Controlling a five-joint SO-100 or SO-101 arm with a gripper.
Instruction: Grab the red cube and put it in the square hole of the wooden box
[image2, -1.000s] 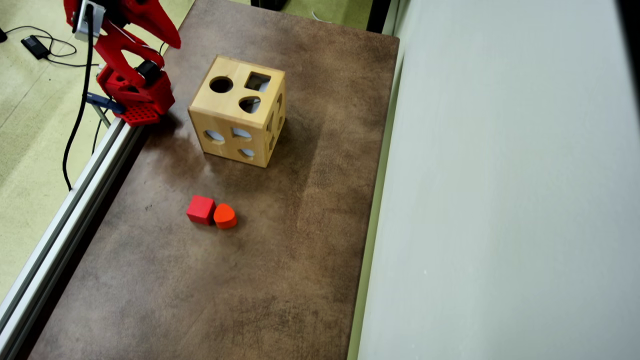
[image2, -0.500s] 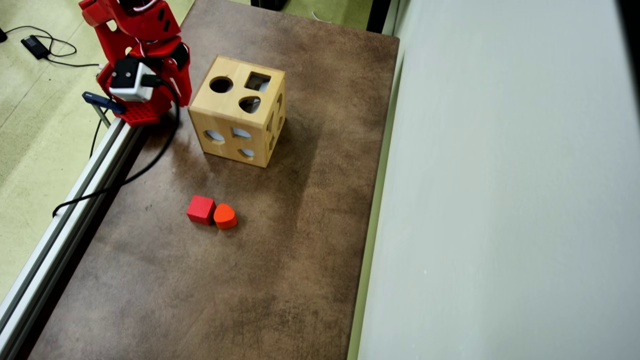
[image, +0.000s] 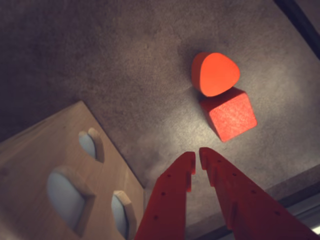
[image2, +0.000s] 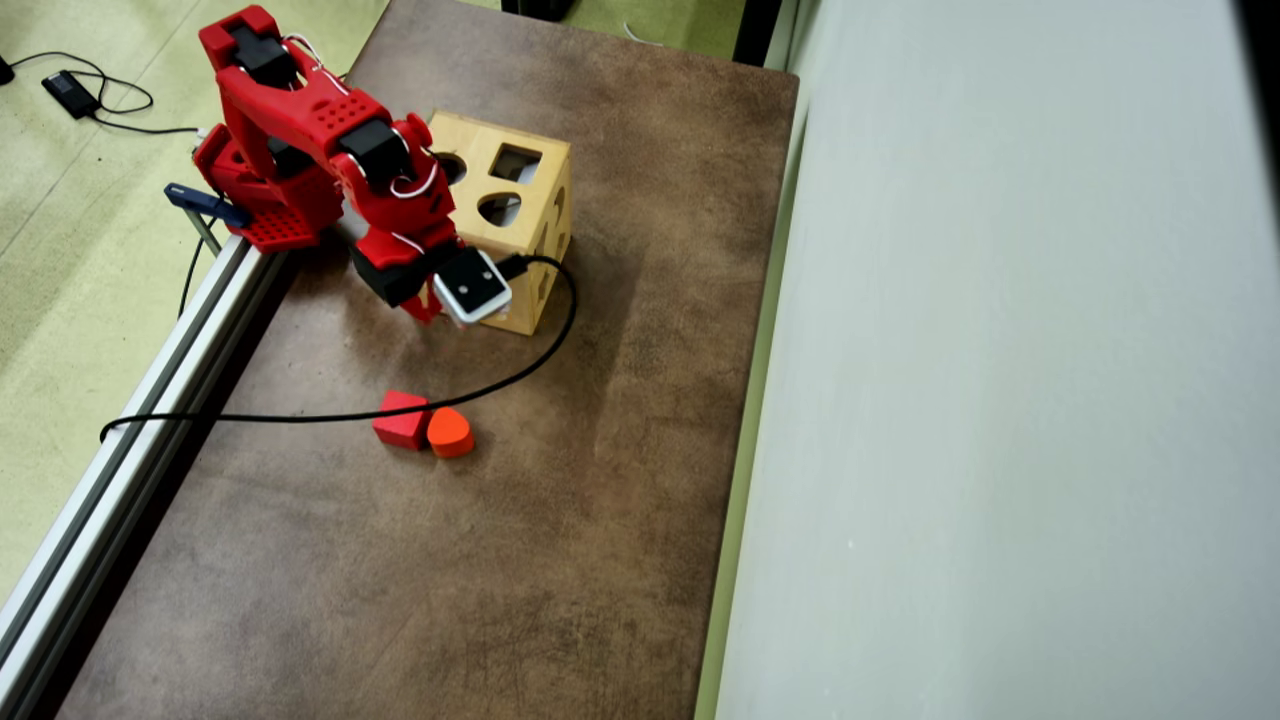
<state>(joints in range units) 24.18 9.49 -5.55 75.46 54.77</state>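
Red jaws (image: 196, 159) fill the bottom of the wrist view, nearly pressed together and holding nothing. Nothing is done yet: the red cube (image: 231, 115) sits on the brown tabletop (image: 125, 65), touching an orange rounded block (image: 216, 73), well apart from the wooden box (image2: 508, 215). Only the overhead view shows the square hole (image2: 515, 162) on top and the cable (image2: 400, 408) trailing right beside the cube

So the count: one wooden box (image2: 505, 235), with three cutouts visible on its top in the overhead view. Two loose blocks on the worktop (image2: 560, 560): one red cube (image2: 402, 421) and one orange rounded piece (image2: 450, 432). One red arm (image2: 320, 140), one black cable (image2: 330, 415) trailing across.
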